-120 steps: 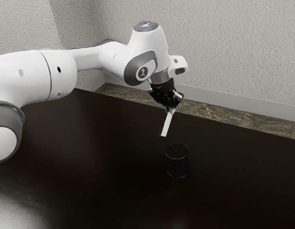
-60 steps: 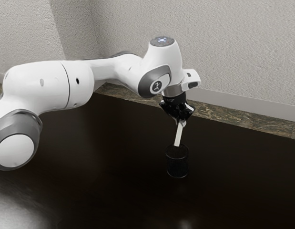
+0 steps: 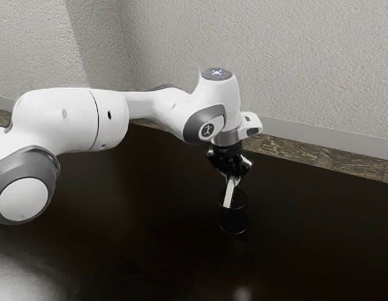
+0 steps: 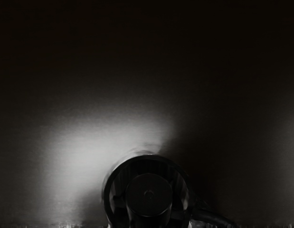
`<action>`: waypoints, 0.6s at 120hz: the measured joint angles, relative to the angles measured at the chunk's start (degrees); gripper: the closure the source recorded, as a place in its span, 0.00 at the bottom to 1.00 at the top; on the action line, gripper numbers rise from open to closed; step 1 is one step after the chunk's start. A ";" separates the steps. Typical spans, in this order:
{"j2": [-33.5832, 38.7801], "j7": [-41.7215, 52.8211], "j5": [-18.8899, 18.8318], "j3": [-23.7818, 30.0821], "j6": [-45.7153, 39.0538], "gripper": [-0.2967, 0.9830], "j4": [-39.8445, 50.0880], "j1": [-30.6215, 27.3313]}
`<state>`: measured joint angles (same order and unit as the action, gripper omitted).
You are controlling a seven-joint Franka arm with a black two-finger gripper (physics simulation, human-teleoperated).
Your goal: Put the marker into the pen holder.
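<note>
In the exterior view my gripper (image 3: 232, 176) is shut on the upper end of the white marker (image 3: 229, 194), directly above the black pen holder (image 3: 234, 221). The marker points down, slightly tilted, and its lower end overlaps the holder's round mouth. How far inside the end reaches I cannot tell. The pen holder stands upright on the dark table. The wrist view has the holder's round rim (image 4: 146, 157) just under the hand, with a dark round shape within it.
The dark table (image 3: 319, 238) spreads around the holder. Beyond its far edge are a strip of patterned floor (image 3: 294, 153) and a pale textured wall (image 3: 275, 56). A bright reflection lies on the tabletop beside the holder in the wrist view.
My hand has moved toward the exterior view's right and then down, carrying the marker from above and beside the holder to its mouth. The pen holder has stayed where it was.
</note>
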<state>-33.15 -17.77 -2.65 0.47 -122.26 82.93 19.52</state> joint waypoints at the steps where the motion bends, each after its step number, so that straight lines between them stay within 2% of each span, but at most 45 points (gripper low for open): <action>1: -0.04 0.02 0.08 0.01 0.00 0.73 0.03 0.01; 16: 0.50 0.49 0.86 0.08 0.17 0.52 0.50 0.13; 30: 6.22 2.04 1.31 0.35 3.56 0.40 0.55 -0.22; 51: 20.81 9.68 2.60 -0.68 17.15 0.31 0.43 -5.85; 72: 27.07 22.72 2.96 -1.06 26.85 0.26 0.38 -9.07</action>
<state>-6.09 4.95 0.32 -0.60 -95.41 83.31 10.45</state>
